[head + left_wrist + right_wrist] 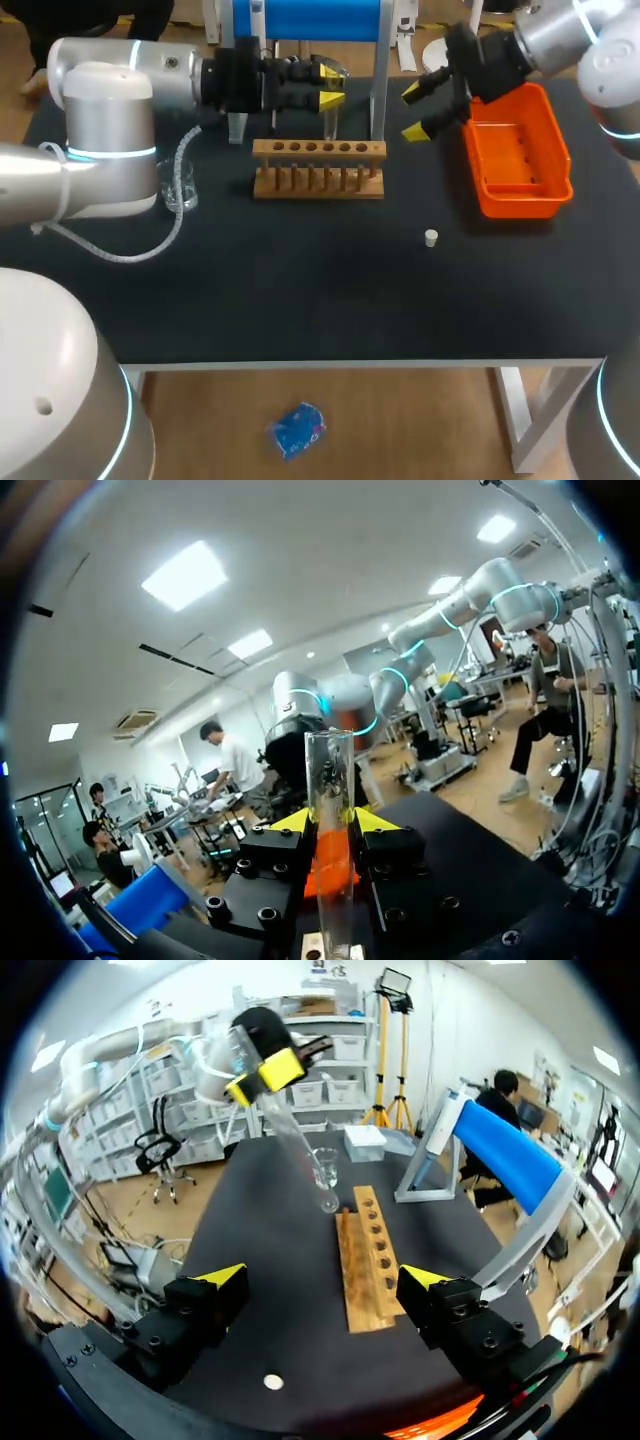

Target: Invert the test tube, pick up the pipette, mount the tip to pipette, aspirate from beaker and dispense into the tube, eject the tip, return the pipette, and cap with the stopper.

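Head view shows your left gripper (325, 85) closed on the test tube (330, 118). It holds the tube from two sides, just above the wooden rack (318, 170) at the 12 o'clock edge of it. The left wrist view confirms this: the glass passes between both yellow fingertips (375, 820) and touches each of them. In the right wrist view the tube (295, 1140) is tilted, with its rounded end low near the far end of the rack (368, 1260). This suggests that the mouth is at the upper end, but the glass is too transparent there to be sure.

Your right gripper (418, 110) is open and holds nothing. It hangs at about 2 o'clock from the rack, just beside the orange tray (522, 208). The stopper (431, 237) lies on the table at 4 o'clock from the rack, and the beaker (180, 188) stands at 9 o'clock.

I judge the tube to be light, stiff, smooth and easy to break. Too hard a squeeze may crack it, and too loose a hold may let it slip while it turns. The present hold near the upper end seems a good place. Lower it straight into a hole so that the thin wall does not strike the wood.
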Robot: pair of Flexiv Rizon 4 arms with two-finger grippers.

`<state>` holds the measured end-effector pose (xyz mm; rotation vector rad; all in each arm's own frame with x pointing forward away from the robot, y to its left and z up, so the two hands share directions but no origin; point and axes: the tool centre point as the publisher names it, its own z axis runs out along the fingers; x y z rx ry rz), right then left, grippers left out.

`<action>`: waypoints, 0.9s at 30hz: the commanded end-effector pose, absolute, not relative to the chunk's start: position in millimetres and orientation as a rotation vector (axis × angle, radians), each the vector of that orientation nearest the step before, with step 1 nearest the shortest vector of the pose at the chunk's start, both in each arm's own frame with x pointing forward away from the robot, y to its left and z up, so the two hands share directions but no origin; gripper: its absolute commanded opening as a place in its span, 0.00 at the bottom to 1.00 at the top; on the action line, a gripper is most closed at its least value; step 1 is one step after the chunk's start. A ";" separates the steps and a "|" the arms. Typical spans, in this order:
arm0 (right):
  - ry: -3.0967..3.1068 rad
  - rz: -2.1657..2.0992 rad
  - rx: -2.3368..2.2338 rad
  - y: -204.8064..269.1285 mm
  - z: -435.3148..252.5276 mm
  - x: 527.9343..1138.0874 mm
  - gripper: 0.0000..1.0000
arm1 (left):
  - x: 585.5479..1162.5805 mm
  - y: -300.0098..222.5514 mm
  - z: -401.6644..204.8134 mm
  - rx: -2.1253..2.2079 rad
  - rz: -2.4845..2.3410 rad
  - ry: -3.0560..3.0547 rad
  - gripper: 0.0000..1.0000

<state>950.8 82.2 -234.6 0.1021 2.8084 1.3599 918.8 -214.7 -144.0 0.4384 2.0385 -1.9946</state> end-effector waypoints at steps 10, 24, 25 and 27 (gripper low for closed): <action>2.828 1.361 -0.116 74.0 -263.3 954.7 1.00 | 934.7 -221.0 -156.4 0.394 -2.012 2.139 0.00; 2.781 1.366 -0.178 74.5 -274.2 960.5 1.00 | 934.7 -221.0 -156.4 0.394 -2.012 2.139 0.00; 2.769 1.358 -0.200 74.3 -275.7 960.0 1.00 | 934.7 -221.0 -156.4 0.394 -2.012 2.139 0.00; 2.749 1.370 -0.210 73.2 -280.1 960.6 1.00 | 937.2 -221.7 -156.6 0.386 -2.026 2.138 0.00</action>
